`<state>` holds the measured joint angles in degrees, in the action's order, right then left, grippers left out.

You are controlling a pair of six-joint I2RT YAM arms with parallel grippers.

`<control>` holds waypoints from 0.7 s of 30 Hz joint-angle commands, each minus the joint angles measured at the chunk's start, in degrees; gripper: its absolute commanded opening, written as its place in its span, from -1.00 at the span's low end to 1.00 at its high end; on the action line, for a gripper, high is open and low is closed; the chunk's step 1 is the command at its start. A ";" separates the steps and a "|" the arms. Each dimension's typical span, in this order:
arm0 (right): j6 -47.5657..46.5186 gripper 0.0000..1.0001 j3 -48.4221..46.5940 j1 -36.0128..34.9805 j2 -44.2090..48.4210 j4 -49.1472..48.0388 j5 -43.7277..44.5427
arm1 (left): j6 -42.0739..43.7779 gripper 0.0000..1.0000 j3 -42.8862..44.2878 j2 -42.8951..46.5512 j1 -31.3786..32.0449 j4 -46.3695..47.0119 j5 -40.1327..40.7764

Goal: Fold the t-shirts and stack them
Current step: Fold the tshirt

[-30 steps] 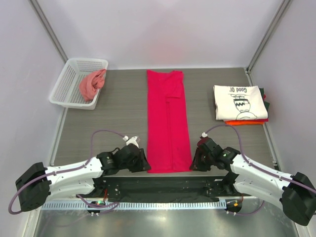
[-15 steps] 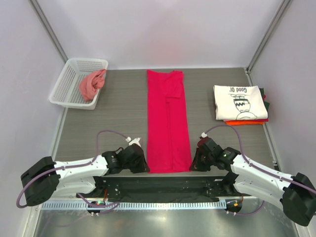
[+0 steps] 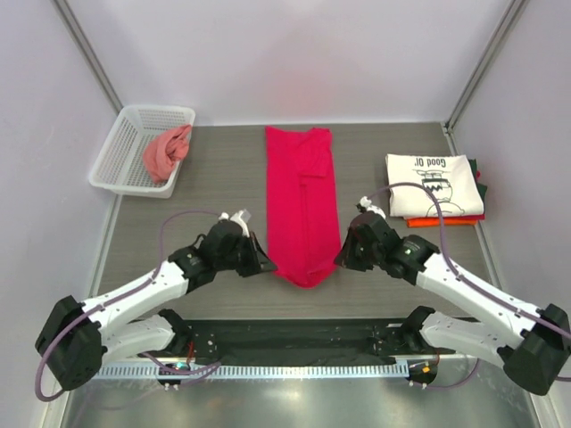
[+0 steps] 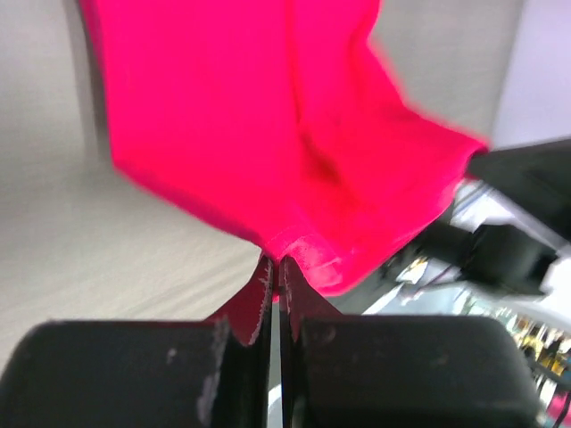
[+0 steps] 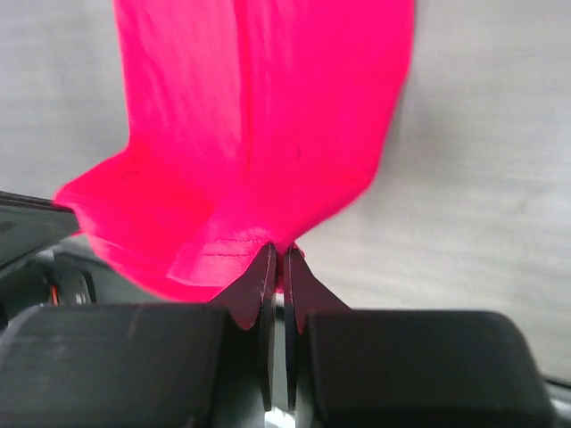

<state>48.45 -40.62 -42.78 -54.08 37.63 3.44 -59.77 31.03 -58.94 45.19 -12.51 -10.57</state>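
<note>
A long crimson-red t-shirt (image 3: 301, 192), folded into a narrow strip, runs down the middle of the table. Its near end is lifted and sags between the two grippers. My left gripper (image 3: 262, 264) is shut on the hem's left corner, with red cloth (image 4: 268, 134) pinched at its tips (image 4: 277, 264). On the other corner my right gripper (image 3: 341, 258) is shut, the hem (image 5: 259, 134) bunched at its fingertips (image 5: 278, 257). A white t-shirt with black cartoon print (image 3: 434, 184) tops a folded stack at the right, over orange and dark ones.
A white plastic basket (image 3: 130, 134) at the back left holds a crumpled salmon-pink shirt (image 3: 166, 152). Grey walls close the table at the back and sides. A black strip and metal rail (image 3: 294, 367) run along the near edge.
Both grippers closed on the near corners of the red shirt and carried them up and away from the near edge. The hem now hangs lifted between them.
</note>
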 commanded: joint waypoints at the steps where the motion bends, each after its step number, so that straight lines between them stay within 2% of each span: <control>1: -5.80 -0.98 -7.78 2.51 -6.63 0.08 6.66 | 6.31 -1.00 7.96 -4.50 -7.02 -1.71 -6.39; 5: -10.29 -0.98 -15.00 9.45 -14.72 -1.06 5.09 | 8.79 -1.00 15.88 -9.69 -11.69 -3.74 -6.31; 8: -12.67 -0.98 -19.66 14.46 -20.43 -2.82 4.56 | 10.72 -1.00 20.64 -15.05 -14.07 -4.89 -3.15; 12: -15.48 -0.98 -27.73 18.95 -28.87 -4.40 0.53 | 11.78 -0.99 27.75 -22.26 -18.46 -4.45 -4.02; 16: -17.33 -0.98 -34.34 21.16 -35.73 -5.19 -1.86 | 11.78 -1.00 32.33 -28.84 -22.42 -3.48 -3.93; 21: -18.82 -0.98 -41.72 22.22 -44.60 -5.11 -2.74 | 11.25 -1.00 36.64 -34.39 -23.74 -2.17 -4.63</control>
<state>32.34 -77.56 -21.06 -96.18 33.89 2.11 -49.21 64.40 -91.55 21.93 -16.10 -13.74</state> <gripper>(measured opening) 0.083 0.008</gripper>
